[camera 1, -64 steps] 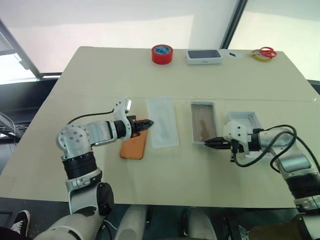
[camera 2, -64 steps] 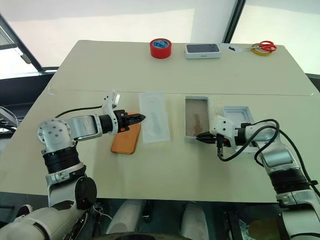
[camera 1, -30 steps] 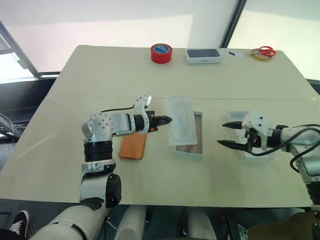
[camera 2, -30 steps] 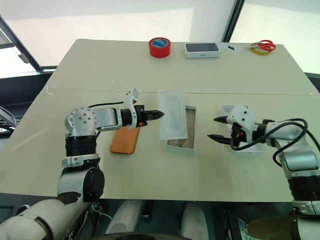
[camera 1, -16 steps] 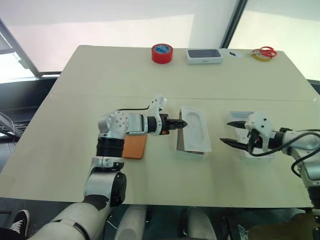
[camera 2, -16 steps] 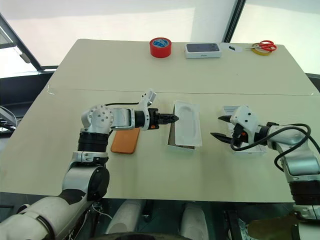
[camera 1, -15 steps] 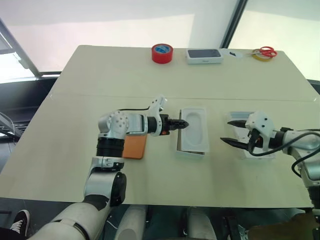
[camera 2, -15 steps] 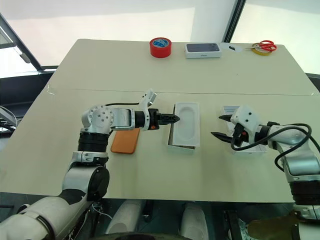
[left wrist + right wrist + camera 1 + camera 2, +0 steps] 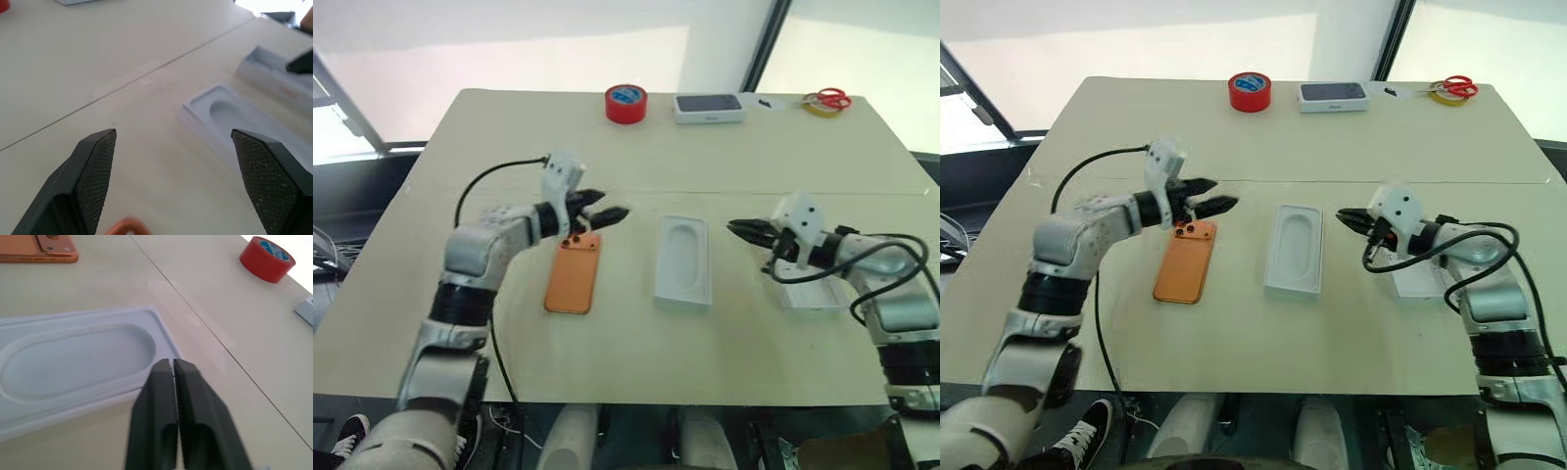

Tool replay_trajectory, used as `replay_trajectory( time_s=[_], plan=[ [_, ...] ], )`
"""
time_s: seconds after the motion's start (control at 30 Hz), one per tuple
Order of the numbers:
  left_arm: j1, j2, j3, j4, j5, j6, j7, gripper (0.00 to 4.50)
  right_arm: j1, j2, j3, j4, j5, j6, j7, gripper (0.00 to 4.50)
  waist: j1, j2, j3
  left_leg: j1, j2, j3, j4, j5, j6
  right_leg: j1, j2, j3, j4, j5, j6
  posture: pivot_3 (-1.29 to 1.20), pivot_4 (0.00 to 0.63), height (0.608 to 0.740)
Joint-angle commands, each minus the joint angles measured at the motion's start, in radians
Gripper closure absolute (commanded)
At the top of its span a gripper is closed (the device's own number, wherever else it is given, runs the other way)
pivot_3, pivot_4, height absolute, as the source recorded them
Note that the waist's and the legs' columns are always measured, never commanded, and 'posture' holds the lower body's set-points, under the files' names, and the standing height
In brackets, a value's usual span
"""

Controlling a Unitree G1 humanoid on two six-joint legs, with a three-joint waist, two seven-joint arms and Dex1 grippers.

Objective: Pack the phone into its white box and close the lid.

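Note:
The orange phone (image 9: 574, 276) lies back up on the table, its lens cluster at the far end. My left gripper (image 9: 607, 205) hovers open just above that end with nothing between its fingers (image 9: 95, 171). To the right, a white moulded insert (image 9: 684, 257) with an oval recess lies flat on the white box, whose near wall (image 9: 683, 298) shows beneath it. The box's floor is hidden. My right gripper (image 9: 734, 228) is shut and empty, its tip just right of the insert's far corner. The lid (image 9: 811, 292) lies under my right forearm.
A red tape roll (image 9: 626, 103), a dark-topped white box (image 9: 709, 108) and red scissors (image 9: 830, 99) sit along the table's far edge. A seam crosses the tabletop behind the phone and insert.
The left gripper let go of the insert, which now lies flat on the box, then drew back left over the phone and opened. The right gripper shut and moved left towards the insert.

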Motion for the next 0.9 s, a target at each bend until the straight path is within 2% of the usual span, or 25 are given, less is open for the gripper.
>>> replay_trajectory(
  time_s=[0.03,0.1,0.2,0.3,0.4,0.5,0.6,0.73,0.8,0.9],
  plan=[
    [0.068,0.041,0.053,-0.097,-0.042,-0.136,-0.146,0.54,-0.064,0.063,0.098,0.011,-0.152,-0.064,-0.125,4.47,0.002,0.000,0.000,0.000,0.000,0.000,-0.001,0.000,0.000,-0.001,0.000,0.000,0.000,0.000,0.000,0.00,0.150,0.740],
    [0.156,0.085,0.090,-0.159,-0.090,-0.165,-0.237,0.54,-0.083,0.098,0.159,0.016,-0.230,-0.070,-0.174,4.47,0.003,0.000,0.000,-0.002,0.000,-0.001,-0.001,0.001,-0.001,-0.007,0.000,0.000,0.000,0.000,0.000,0.00,0.150,0.740],
    [0.222,0.116,0.142,-0.220,-0.151,-0.137,-0.262,0.54,-0.093,0.113,0.203,0.024,-0.282,-0.087,-0.198,4.47,0.007,0.000,0.000,-0.002,0.000,-0.001,-0.002,0.000,0.000,-0.007,0.000,0.001,0.000,0.000,0.000,0.00,0.150,0.740],
    [0.318,0.178,0.148,-0.256,-0.119,-0.174,-0.309,0.54,-0.062,0.043,0.289,0.028,-0.348,-0.169,-0.110,4.47,0.002,0.001,0.000,-0.001,0.000,-0.001,-0.002,-0.002,0.004,-0.006,0.000,0.001,0.000,0.000,-0.001,0.00,0.150,0.740],
    [0.392,0.218,0.149,-0.294,-0.111,-0.192,-0.331,0.54,-0.022,0.007,0.341,-0.013,-0.335,-0.203,-0.013,4.47,-0.006,0.001,0.000,0.000,0.000,0.001,-0.002,-0.002,0.004,-0.006,0.000,0.002,0.000,0.000,-0.001,0.00,0.150,0.740],
    [0.400,0.208,0.168,-0.306,-0.124,-0.189,-0.300,0.54,0.008,0.006,0.346,-0.063,-0.276,-0.176,0.065,4.47,-0.007,0.000,0.000,0.001,0.002,0.000,-0.002,-0.002,0.004,-0.005,0.003,0.001,0.001,0.000,-0.001,0.00,0.150,0.740],
    [0.386,0.197,0.179,-0.297,-0.115,-0.188,-0.260,0.54,-0.007,0.039,0.323,-0.067,-0.242,-0.143,0.073,4.47,-0.017,0.000,0.000,0.004,0.004,0.000,-0.002,-0.002,0.003,-0.003,0.005,0.003,0.001,0.000,-0.004,0.00,0.150,0.740],
    [0.349,0.208,0.176,-0.266,-0.097,-0.120,-0.193,0.54,-0.059,0.065,0.307,0.011,-0.307,-0.171,-0.008,4.47,-0.023,0.000,0.000,0.003,0.011,0.000,-0.001,0.000,0.000,-0.004,0.012,0.004,0.000,0.001,-0.009,0.00,0.150,0.740],
    [0.321,0.229,0.172,-0.231,-0.070,-0.062,-0.140,0.54,-0.100,0.098,0.282,0.039,-0.307,-0.162,-0.061,4.47,-0.024,0.000,0.000,0.003,0.015,0.001,-0.002,0.001,-0.001,-0.006,0.015,0.005,0.000,0.003,-0.012,0.00,0.150,0.740],
    [0.270,0.245,0.207,-0.155,-0.129,0.073,-0.118,0.54,-0.161,0.163,0.244,0.033,-0.250,-0.133,-0.090,4.47,-0.028,0.001,0.000,0.003,0.017,0.002,-0.004,0.004,-0.002,-0.009,0.017,0.005,0.002,0.005,-0.009,0.00,0.150,0.740]
  ],
)
